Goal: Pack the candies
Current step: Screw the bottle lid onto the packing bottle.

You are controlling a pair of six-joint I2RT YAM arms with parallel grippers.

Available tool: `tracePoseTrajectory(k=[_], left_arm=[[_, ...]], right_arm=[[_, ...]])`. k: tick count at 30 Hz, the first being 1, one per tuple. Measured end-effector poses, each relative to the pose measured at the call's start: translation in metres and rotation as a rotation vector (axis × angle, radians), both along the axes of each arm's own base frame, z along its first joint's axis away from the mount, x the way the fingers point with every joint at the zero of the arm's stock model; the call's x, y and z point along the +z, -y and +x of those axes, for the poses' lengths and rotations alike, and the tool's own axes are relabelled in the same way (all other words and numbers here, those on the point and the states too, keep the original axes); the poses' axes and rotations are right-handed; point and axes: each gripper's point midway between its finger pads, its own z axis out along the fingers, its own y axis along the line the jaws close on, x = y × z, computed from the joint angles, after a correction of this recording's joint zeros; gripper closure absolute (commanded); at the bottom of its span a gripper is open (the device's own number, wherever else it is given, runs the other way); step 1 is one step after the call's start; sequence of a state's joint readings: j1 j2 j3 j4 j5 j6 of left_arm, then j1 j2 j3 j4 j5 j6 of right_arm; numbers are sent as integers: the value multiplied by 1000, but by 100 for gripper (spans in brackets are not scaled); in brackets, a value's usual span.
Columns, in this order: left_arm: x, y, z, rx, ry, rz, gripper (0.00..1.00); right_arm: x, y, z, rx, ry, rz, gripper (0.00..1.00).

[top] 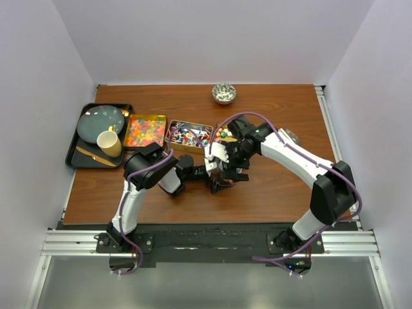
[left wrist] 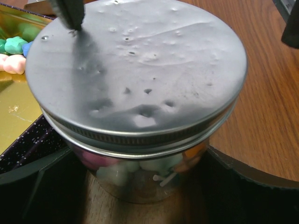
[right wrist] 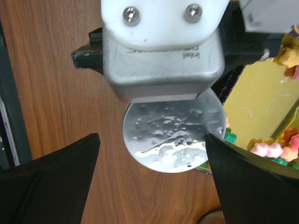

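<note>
A glass jar (left wrist: 140, 175) with a dented metal lid (left wrist: 140, 70) stands on the wooden table and holds pink, pale green and orange candies. My left gripper (left wrist: 145, 186) is shut on the jar, with a dark finger (left wrist: 261, 186) on each side; it shows in the top view (top: 215, 182). My right gripper (right wrist: 152, 149) is open above the lid (right wrist: 170, 140), and one fingertip (right wrist: 210, 140) touches the lid's rim. Three trays behind hold loose candies: orange gummies (top: 145, 131), wrapped pieces (top: 188, 135) and star-shaped pieces (right wrist: 275, 149).
A black tray (top: 72, 154) at the left holds a blue-grey plate (top: 100, 122), a yellow cup (top: 110, 143) and cutlery. A small patterned bowl (top: 224, 93) stands at the back. A grey round object (top: 293, 135) lies behind the right arm.
</note>
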State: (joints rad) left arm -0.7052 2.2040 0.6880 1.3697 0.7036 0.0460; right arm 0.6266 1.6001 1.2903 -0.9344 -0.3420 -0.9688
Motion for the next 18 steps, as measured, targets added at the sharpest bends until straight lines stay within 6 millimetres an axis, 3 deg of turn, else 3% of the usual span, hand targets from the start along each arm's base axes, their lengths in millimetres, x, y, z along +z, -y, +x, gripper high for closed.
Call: tracePoseTrajectory(k=[5, 10, 18], left_arm=[[0, 0, 0, 0, 0, 0, 100], [0, 0, 0, 0, 1, 0, 100], [0, 0, 0, 0, 1, 1, 100]], right_arm=[[4, 9, -1, -29, -11, -16, 1], [21, 5, 16, -32, 43, 18, 1], [21, -1, 27, 143, 90, 10, 1]])
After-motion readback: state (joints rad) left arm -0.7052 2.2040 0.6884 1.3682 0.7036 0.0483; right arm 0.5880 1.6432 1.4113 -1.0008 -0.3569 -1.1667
